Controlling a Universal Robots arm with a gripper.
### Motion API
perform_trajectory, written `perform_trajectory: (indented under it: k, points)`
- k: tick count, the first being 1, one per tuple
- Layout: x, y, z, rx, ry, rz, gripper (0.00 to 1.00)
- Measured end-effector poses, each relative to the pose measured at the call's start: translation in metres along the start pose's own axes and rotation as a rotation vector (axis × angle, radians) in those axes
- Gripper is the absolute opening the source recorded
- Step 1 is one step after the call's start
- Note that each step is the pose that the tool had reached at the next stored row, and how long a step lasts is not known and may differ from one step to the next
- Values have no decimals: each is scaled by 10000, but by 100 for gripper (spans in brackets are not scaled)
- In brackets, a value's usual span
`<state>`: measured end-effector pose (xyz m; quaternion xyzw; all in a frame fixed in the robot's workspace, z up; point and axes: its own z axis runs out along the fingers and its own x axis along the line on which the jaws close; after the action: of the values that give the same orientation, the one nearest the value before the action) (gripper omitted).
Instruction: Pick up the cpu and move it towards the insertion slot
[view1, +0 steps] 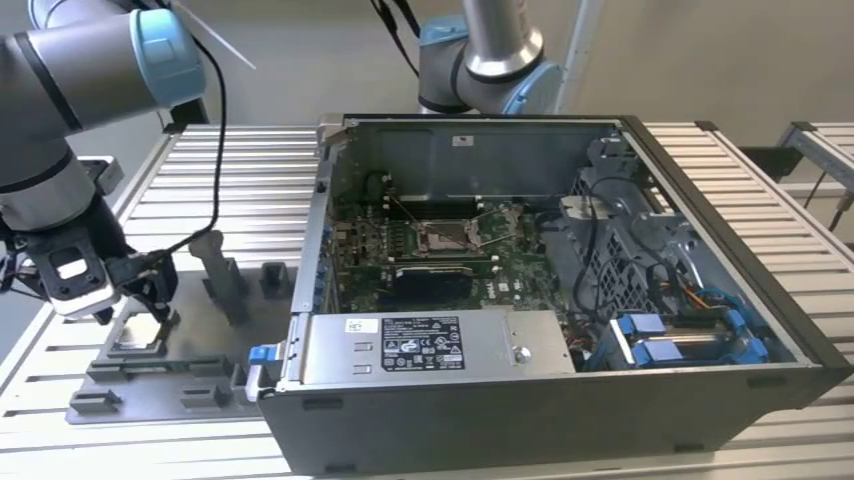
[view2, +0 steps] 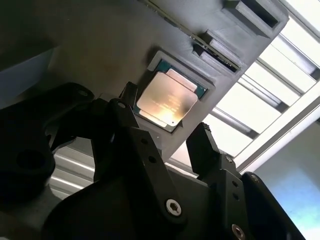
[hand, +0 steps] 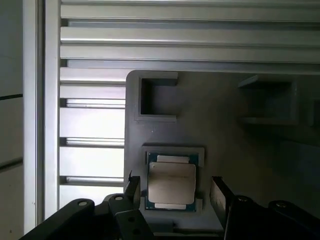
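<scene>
Closest, in both wrist views, my claw (view2: 166, 112) hung released, black fingers (view2: 205, 145) straddling the cpu (view2: 167, 100), which lay flat in its pocket of the grey fixture tray (hand: 220, 115). A good grasp, I judged, needed fingers square to opposite edges, closing gently. Farther off, at the exterior view's centre, the insertion slot (view1: 447, 236) sat inside the open computer case (view1: 694, 210).

One gripper (hand: 175, 186) with two fingers (hand: 218, 192); one cpu (hand: 171, 184) just beneath it, seated in one grey fixture tray (hand: 225, 140); one computer case (view1: 694, 200) with one insertion slot (view1: 445, 236), well apart from the gripper.
</scene>
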<state>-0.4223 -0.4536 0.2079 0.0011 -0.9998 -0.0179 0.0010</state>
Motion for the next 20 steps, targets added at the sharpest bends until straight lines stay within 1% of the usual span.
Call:
perform_trajectory:
  k: [4,12,16,20]
  points:
    - [8,-3,58,0,0,1,100]
    - [18,-7,151,0,-1,-4,100]
    - [19,-8,179,0,1,-14,100]
    - [19,-9,191,1,2,-19,100]
